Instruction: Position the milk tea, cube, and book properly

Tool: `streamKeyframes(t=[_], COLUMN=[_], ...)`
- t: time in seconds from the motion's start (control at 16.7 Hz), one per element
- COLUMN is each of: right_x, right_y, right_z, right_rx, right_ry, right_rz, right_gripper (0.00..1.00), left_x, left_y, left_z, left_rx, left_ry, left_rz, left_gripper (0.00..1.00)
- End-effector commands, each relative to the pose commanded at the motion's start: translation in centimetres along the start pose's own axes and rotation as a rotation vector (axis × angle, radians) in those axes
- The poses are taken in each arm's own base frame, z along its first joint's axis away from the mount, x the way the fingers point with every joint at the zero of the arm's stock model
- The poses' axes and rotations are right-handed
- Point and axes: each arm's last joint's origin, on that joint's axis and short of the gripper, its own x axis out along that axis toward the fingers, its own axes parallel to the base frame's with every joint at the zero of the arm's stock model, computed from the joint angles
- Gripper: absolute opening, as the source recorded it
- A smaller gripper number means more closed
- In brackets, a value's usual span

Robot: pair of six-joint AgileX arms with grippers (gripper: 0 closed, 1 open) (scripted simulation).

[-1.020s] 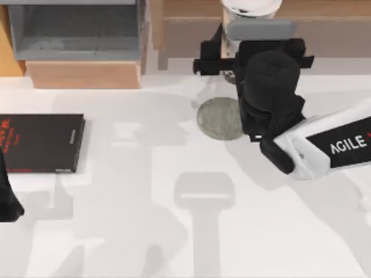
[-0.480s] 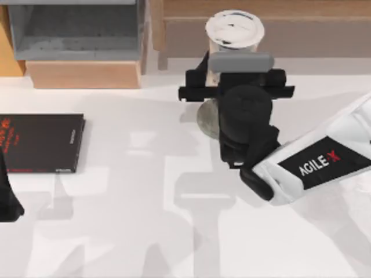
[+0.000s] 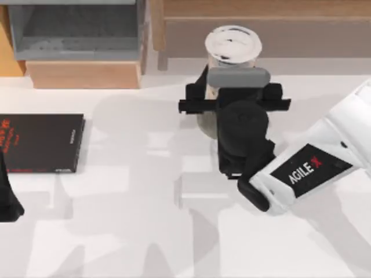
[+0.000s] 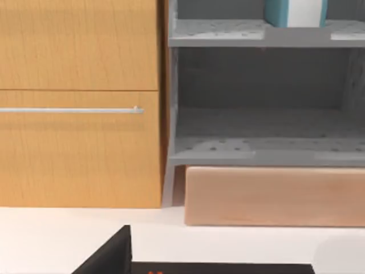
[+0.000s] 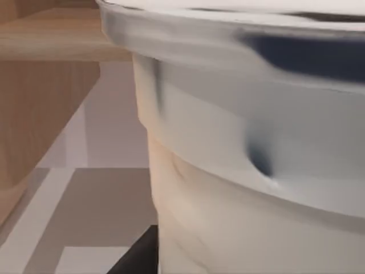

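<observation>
The milk tea (image 3: 233, 43) shows its white domed lid at the back middle of the table, and its clear wall and beige drink loom close in the right wrist view (image 5: 239, 171). My right gripper (image 3: 233, 81) is shut on the cup's body, holding it over the grey round coaster (image 3: 204, 125). The book (image 4: 295, 11), teal-blue with white page edges, stands on the upper level of the grey shelf (image 4: 262, 151). The cube is out of view. My left arm (image 3: 7, 200) is parked at the front left edge.
A thinner black book with red lettering (image 3: 40, 142) lies flat at the left. The grey shelf (image 3: 75, 32) on a wooden base (image 3: 84, 74) stands at the back left. A wooden cabinet (image 3: 278, 29) runs along the back right.
My right gripper has carried the milk tea toward the front and a little to the left, from the back edge to over the coaster. The left arm has not moved.
</observation>
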Motion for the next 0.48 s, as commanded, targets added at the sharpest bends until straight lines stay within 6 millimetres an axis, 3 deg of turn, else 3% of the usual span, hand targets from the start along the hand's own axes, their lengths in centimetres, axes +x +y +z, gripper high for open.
streamKeyframes(t=[0.24,0.48], right_x=[-0.01,-0.01], right_y=[0.01,0.01], right_z=[-0.08,-0.08], right_rx=[0.001,0.001], right_ry=[-0.001,-0.001], right_rz=[0.0,0.0], right_gripper=[0.0,0.3], left_x=[0.0,0.0], left_y=[0.0,0.0], left_z=[0.0,0.0], left_rx=[0.0,0.0], left_ry=[0.0,0.0], left_rz=[0.0,0.0], left_gripper=[1.0,1.0])
